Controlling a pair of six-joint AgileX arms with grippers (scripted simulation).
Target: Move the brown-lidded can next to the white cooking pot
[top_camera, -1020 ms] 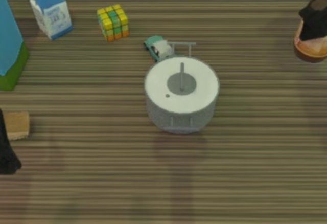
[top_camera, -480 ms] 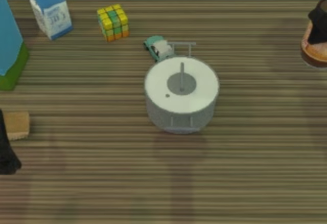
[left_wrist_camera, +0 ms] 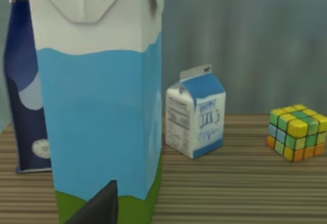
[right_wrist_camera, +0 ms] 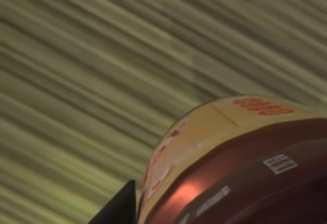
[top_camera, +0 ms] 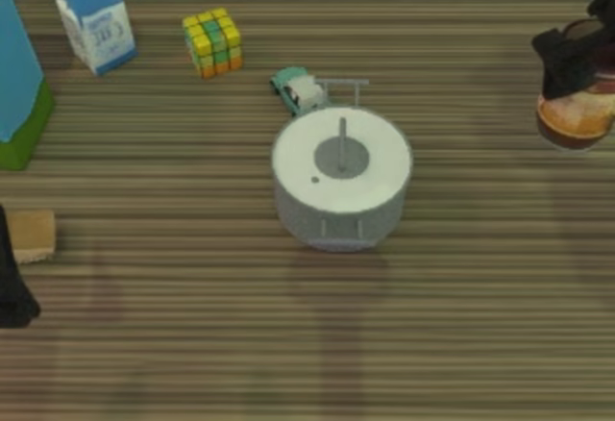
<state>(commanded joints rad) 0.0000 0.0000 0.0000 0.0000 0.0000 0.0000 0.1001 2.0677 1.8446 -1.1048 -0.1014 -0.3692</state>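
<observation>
Carrying step: your right gripper (top_camera: 574, 75), at the table's two o'clock edge, was clamped on the brown-lidded can (top_camera: 575, 119), held well apart from the white cooking pot (top_camera: 342, 177) at centre; next you needed a leftward carry and set-down beside it.

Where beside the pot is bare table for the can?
Bare striped table lies right of and in front of the white-lidded grey cooking pot. Behind it, the teal toy car crowds. The right gripper holds the brown-lidded can.
</observation>
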